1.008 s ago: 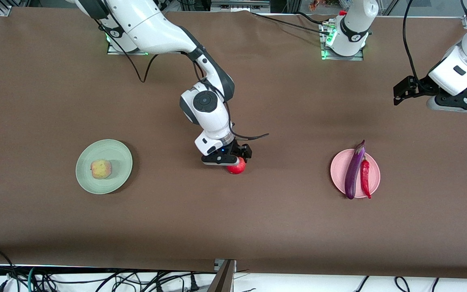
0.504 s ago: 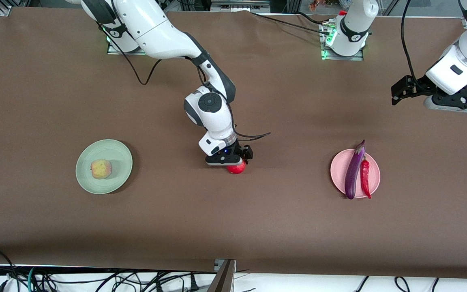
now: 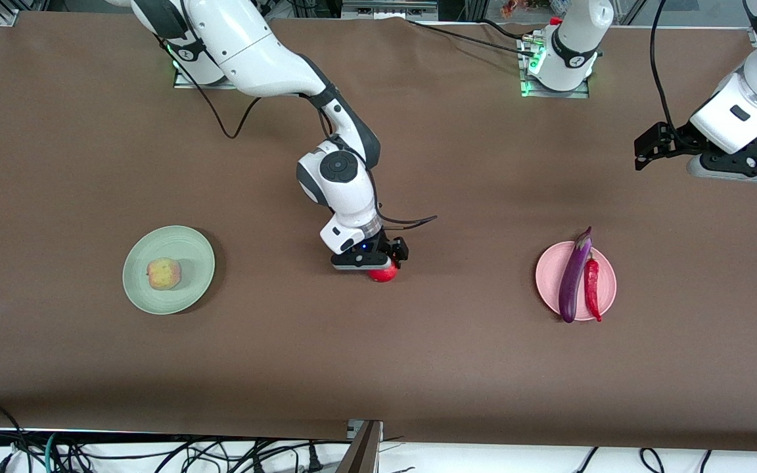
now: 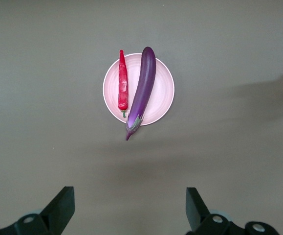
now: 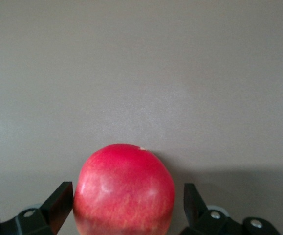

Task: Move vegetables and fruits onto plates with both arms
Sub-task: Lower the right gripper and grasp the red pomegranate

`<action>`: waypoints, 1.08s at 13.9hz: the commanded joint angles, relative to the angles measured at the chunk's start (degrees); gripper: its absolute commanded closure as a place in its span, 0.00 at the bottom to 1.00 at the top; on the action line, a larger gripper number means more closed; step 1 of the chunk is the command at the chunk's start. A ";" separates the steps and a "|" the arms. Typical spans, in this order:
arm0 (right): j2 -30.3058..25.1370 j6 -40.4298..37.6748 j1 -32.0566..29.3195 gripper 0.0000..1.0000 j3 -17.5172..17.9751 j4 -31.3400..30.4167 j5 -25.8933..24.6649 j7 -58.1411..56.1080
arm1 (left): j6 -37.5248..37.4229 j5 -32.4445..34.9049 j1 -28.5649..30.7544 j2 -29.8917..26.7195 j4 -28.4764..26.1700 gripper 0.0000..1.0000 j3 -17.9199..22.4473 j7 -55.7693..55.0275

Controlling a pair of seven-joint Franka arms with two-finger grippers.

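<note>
The bright red fruit [image 3: 384, 274] lies on the brown table mid-way between the plates. My right gripper [image 3: 378, 268] is low over it, open, with a finger on each side; in the right wrist view the fruit [image 5: 124, 188] fills the gap of the gripper [image 5: 126, 205]. The yellowish-green fruit [image 3: 163, 273] sits on the pale green plate [image 3: 191, 263]. The purple eggplant [image 3: 574, 279] and red chili [image 3: 592, 289] lie on the pink plate [image 3: 549, 276], also seen in the left wrist view [image 4: 161, 88]. My left gripper [image 3: 740, 172] waits open and empty, raised at its end of the table [image 4: 129, 205].
The arm bases [image 3: 556, 66] stand along the table edge farthest from the front camera. Cables [image 3: 155, 453] and a metal bracket [image 3: 365, 447] run along the edge nearest that camera.
My right arm has shifted slightly and settled over the red fruit. My left gripper has stayed where it was. The fruits and vegetables have not moved.
</note>
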 commanded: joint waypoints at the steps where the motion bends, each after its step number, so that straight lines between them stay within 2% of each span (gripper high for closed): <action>1: 1.71 2.73 0.96 0.00 -0.66 0.92 -1.20 1.23 | -0.24 -0.51 -0.18 0.31 1.06 0.00 0.08 0.79; 3: 1.89 3.00 0.97 0.04 -0.66 0.92 -1.90 0.97 | -0.24 -0.60 -0.18 0.31 1.06 0.00 0.08 0.79; 4: 1.89 3.00 0.96 0.18 -0.66 0.92 -1.99 0.70 | -0.24 -0.51 -0.18 0.31 1.06 0.00 0.08 0.79; 6: 1.72 3.00 0.53 0.53 -0.66 1.01 -1.99 0.18 | -0.24 -0.51 -0.18 0.31 1.06 0.00 0.08 0.87; 7: 1.45 2.91 0.44 0.58 -0.75 1.01 -1.99 0.00 | -0.24 -0.51 -0.18 0.31 1.06 0.00 0.08 0.87; 10: -0.82 0.73 -0.61 0.59 -0.84 1.01 -1.90 -0.44 | -0.24 -0.51 -0.18 0.31 1.06 0.00 0.08 0.87; 12: -4.77 -8.81 -3.77 0.59 -0.57 0.92 -1.56 -5.68 | -0.24 -0.51 -0.18 0.31 1.06 0.00 0.08 0.87; 15: -10.92 -26.13 -8.68 0.59 -0.57 0.39 -0.59 -19.29 | -0.24 -0.51 -0.18 0.22 1.06 0.00 0.08 0.87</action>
